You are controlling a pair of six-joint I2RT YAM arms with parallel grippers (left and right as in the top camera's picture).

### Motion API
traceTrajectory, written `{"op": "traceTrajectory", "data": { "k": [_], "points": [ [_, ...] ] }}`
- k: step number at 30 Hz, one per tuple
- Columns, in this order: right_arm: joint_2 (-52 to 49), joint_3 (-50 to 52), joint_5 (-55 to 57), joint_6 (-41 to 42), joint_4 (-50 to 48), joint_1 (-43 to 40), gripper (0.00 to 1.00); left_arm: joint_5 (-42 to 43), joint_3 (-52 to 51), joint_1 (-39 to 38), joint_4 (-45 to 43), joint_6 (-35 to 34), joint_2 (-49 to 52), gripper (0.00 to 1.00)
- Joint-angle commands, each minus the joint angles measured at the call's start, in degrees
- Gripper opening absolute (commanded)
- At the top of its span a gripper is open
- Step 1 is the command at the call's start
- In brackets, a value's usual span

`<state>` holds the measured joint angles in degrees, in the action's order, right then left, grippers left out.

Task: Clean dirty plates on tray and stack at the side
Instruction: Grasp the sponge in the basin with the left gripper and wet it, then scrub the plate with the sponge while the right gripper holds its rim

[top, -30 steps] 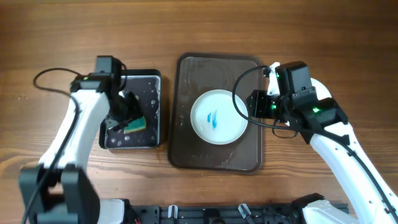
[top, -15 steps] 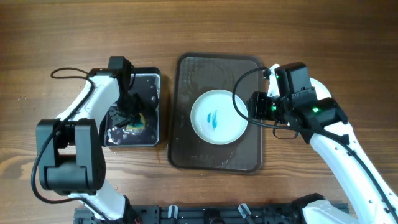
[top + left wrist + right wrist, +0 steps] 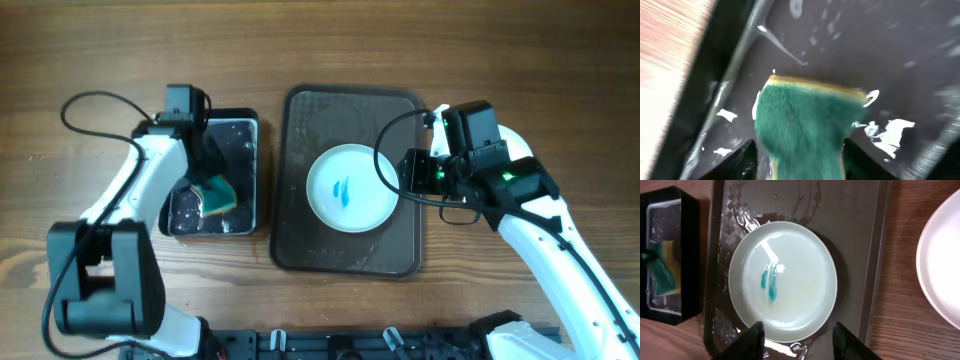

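One pale plate point(image 3: 350, 188) with a teal smear lies in the middle of the dark brown tray point(image 3: 300, 120). It also shows in the right wrist view point(image 3: 800, 265). My right gripper point(image 3: 799, 342) is open and empty, hovering over the plate's near rim. Part of a second plate point(image 3: 942, 275) lies on the wood to the right of the tray. My left gripper point(image 3: 797, 160) is open around a green and yellow sponge point(image 3: 800, 120) inside the black tray point(image 3: 245, 125).
The black tray's basin is wet point(image 3: 900, 60), and it stands just left of the brown tray. The brown tray's surface point(image 3: 840, 210) has water streaks. Wooden tabletop point(image 3: 100, 60) lies all around. My right arm hides the second plate in the overhead view.
My left arm has swung about over the black tray with the sponge between its open fingers, and the sponge has shifted slightly. The right arm and the plate have not moved.
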<state>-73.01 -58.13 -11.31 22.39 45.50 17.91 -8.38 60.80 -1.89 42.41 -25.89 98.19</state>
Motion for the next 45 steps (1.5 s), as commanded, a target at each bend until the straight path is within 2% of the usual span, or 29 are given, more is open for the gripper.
{"op": "traceTrajectory", "data": {
  "k": [1, 2, 3, 6, 8, 9, 10, 11, 14, 17, 20, 22, 24, 26, 32, 35, 37, 40, 45],
  "points": [
    [-0.1, -0.4, 1.0, -0.8, 0.2, -0.2, 0.44, -1.3, -3.3, -0.1, -3.3, 1.7, 2.8, 0.33],
    [-0.1, -0.4, 1.0, -0.7, 0.2, -0.2, 0.45, -1.3, -3.3, -0.1, -3.8, 1.7, 2.8, 0.15],
    [-0.1, -0.4, 1.0, -0.7, 0.2, -0.2, 0.44, -1.3, -3.2, -0.1, -4.0, 1.7, 2.8, 0.04],
    [-0.1, -0.4, 1.0, -0.7, 0.8, -0.2, 0.44, -1.3, -0.9, -0.1, -2.6, 1.9, 1.8, 0.05],
    [-0.1, -0.4, 1.0, -0.8, 0.9, -0.2, 0.44, -0.9, 2.1, -0.2, 0.0, 3.2, 0.9, 0.22],
    [-0.1, -0.4, 1.0, -0.8, 0.9, -0.2, 0.44, -0.9, 4.1, -0.1, 2.3, 3.2, 0.4, 0.43],
    [-0.1, -0.4, 1.0, -0.8, 0.9, -0.2, 0.44, -0.8, 5.1, -0.1, 3.7, 3.2, 0.1, 0.47],
    [-0.1, -0.4, 1.0, -0.8, 0.9, -0.2, 0.45, 0.0, 6.3, -0.1, 5.8, 3.2, -0.2, 0.57],
    [-0.1, -0.4, 1.0, -0.8, 0.9, -0.2, 0.45, 3.9, 6.5, -0.1, 9.2, 3.2, -0.5, 0.59],
    [-0.1, -0.4, 1.0, -0.8, 1.1, -0.2, 0.49, 6.4, 5.3, -0.3, 9.6, 3.0, -0.2, 0.53],
    [-0.4, -0.3, 1.1, -0.8, 2.0, -0.2, 0.54, 6.4, 1.3, -0.2, 5.7, 3.0, 0.6, 0.45],
    [-1.5, -0.3, 1.1, -0.9, 2.1, -0.2, 0.61, 6.4, -2.3, -0.2, 2.2, 3.0, 2.0, 0.38],
    [-3.1, -0.3, 1.0, -1.2, 2.1, -0.2, 0.63, 6.4, -4.2, -0.2, 0.3, 2.9, 3.0, 0.24],
    [-5.0, -0.3, 1.1, -1.3, 2.1, -0.2, 0.64, 6.4, -4.4, -0.2, -0.1, 3.0, 3.2, 0.04],
    [-12.4, -0.3, 1.0, 3.6, 0.5, -1.0, 0.64, 6.4, 1.0, -0.2, 4.4, 3.7, 3.0, 0.04],
    [-16.2, -0.3, -1.4, 3.4, -1.3, -2.7, 0.57, 6.4, 8.6, -0.2, 11.3, 6.2, 3.0, 0.04],
    [-17.6, -0.3, -2.1, 2.2, -2.8, -4.2, 0.55, 6.2, 13.0, -0.2, 15.1, 6.3, 3.0, 0.04],
    [-19.2, -0.3, -7.6, -7.3, -5.3, -5.4, 0.56, 6.2, 20.5, -0.3, 20.7, 6.8, 3.0, 0.04],
    [-24.5, -0.3, -7.8, -7.4, -6.9, -4.8, 0.48, 6.5, 25.6, -0.3, 24.7, 7.7, 2.8, 0.04]
  ]
}}
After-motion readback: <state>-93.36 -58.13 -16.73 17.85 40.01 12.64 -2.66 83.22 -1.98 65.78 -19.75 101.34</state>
